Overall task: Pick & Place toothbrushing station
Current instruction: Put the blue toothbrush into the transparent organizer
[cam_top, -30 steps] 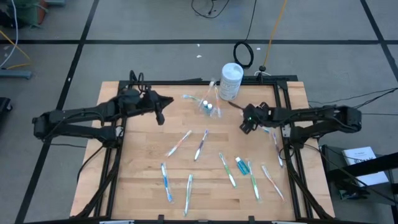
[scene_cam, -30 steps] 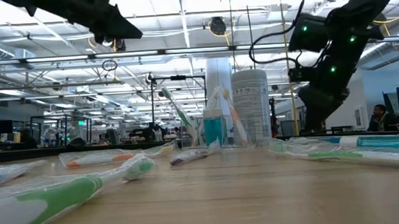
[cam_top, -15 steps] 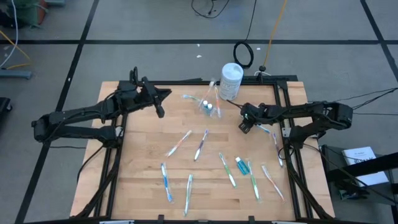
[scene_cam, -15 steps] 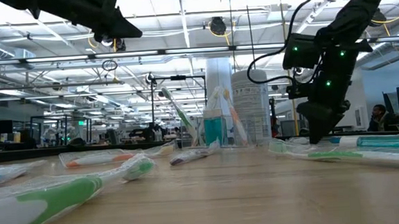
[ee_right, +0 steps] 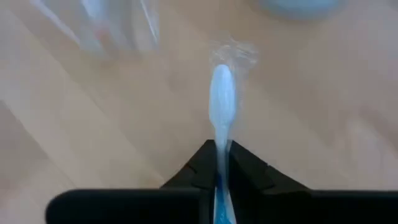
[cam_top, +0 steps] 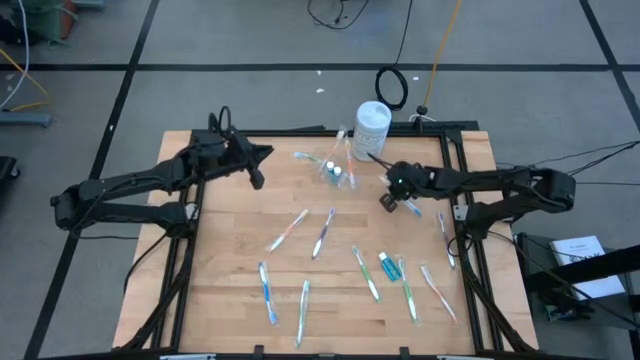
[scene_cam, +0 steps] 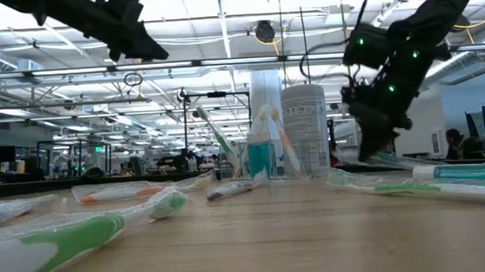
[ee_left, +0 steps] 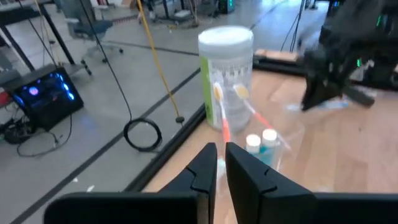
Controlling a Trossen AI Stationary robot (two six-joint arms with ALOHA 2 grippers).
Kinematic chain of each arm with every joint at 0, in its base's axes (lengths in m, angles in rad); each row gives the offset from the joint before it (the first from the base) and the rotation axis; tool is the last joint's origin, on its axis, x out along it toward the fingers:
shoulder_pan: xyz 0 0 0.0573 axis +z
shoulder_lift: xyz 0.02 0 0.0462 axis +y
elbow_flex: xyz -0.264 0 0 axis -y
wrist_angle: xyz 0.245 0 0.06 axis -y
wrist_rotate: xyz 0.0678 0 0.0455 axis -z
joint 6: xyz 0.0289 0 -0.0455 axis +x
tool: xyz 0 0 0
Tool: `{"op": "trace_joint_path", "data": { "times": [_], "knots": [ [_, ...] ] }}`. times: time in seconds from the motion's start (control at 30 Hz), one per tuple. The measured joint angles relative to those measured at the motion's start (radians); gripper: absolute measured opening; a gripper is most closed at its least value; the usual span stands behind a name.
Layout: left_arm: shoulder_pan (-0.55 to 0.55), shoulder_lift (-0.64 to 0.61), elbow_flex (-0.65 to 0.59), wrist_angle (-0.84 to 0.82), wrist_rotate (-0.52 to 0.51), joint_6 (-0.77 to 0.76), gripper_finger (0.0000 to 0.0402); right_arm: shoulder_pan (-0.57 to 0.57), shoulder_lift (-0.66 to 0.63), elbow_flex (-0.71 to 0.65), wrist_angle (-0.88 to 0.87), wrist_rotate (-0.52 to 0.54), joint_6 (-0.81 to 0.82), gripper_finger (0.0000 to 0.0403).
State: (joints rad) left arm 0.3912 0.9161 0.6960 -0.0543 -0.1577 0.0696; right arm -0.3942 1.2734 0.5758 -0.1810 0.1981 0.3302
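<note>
**Right gripper closed on a wrapped toothbrush**

The right gripper (cam_top: 393, 197) is seen raised above the wooden table (cam_top: 230, 280), its fingers clamped on a slim blue-and-white toothbrush in clear wrap (ee_right: 222, 99), whose head projects ahead of the fingertips. The small clear plastic cup (cam_top: 335, 172), loaded with brushes and blue tubes, is located just beyond the gripper, beside the tall white cylindrical canister (cam_top: 371, 130). The remaining pastel toothbrushes (cam_top: 322, 232) are scattered on the table nearer the front edge. The left gripper (cam_top: 256, 172) is held aloft across the cup, fingers narrowly closed, holding nothing.
</note>
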Motion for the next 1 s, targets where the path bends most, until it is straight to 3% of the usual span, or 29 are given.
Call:
{"op": "trace_joint_path", "data": {
  "times": [0.27, 0.47, 0.7, 1.0],
  "knots": [
    [-0.003, 0.0, 0.0, -0.095, 0.003, -0.077, 0.0042, 0.005, -0.148, 0.0, 0.422, -0.019, -0.07, 0.0009],
    [-0.031, 0.0, 0.0, -0.101, 0.004, -0.079, 0.0042, 0.033, -0.152, 0.002, 0.856, -0.1, -0.171, 0.0019],
    [-0.077, 0.0, 0.0, -0.101, 0.003, -0.075, 0.0042, 0.082, 0.048, 0.003, 1.307, -0.095, -0.342, 0.0009],
    [-0.087, 0.0, 0.0, -0.052, 0.0, -0.013, 0.0042, 0.085, 0.356, 0.002, 1.469, 0.068, -0.309, 0.0009]
  ]
}}
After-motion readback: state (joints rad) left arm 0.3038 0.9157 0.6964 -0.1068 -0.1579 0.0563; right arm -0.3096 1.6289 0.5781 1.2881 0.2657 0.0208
